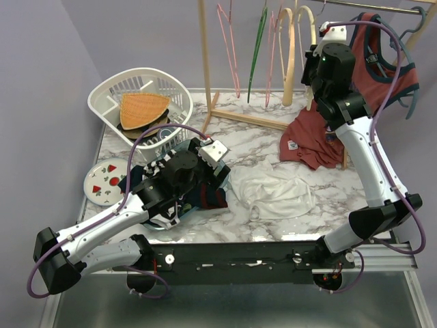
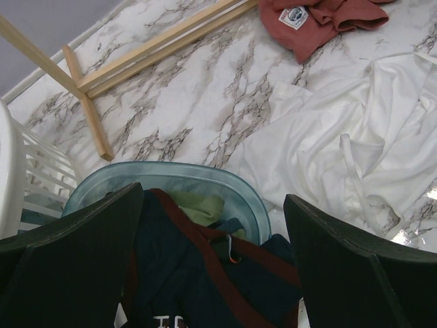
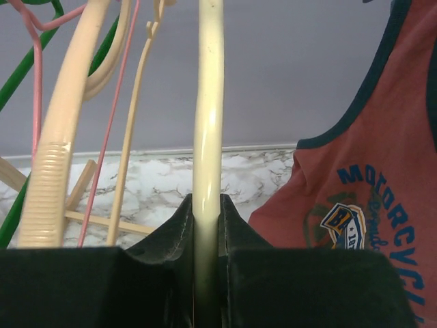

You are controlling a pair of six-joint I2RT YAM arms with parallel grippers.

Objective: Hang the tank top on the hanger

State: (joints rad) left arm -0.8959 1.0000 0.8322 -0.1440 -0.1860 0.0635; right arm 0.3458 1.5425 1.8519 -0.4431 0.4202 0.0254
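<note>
Hanging from the rail, the hanger was clamped by the right gripper, likely for unhooking; left gripper was seen spread, empty.

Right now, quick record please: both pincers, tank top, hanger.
left pincer: open, above a tub of dark clothes
right pincer: shut on hanger
hanger: cream, upright between the jaws, red top beside it
tank top: white, crumpled on table, untouched
task: hanger gripped, tank top not yet on it
</note>
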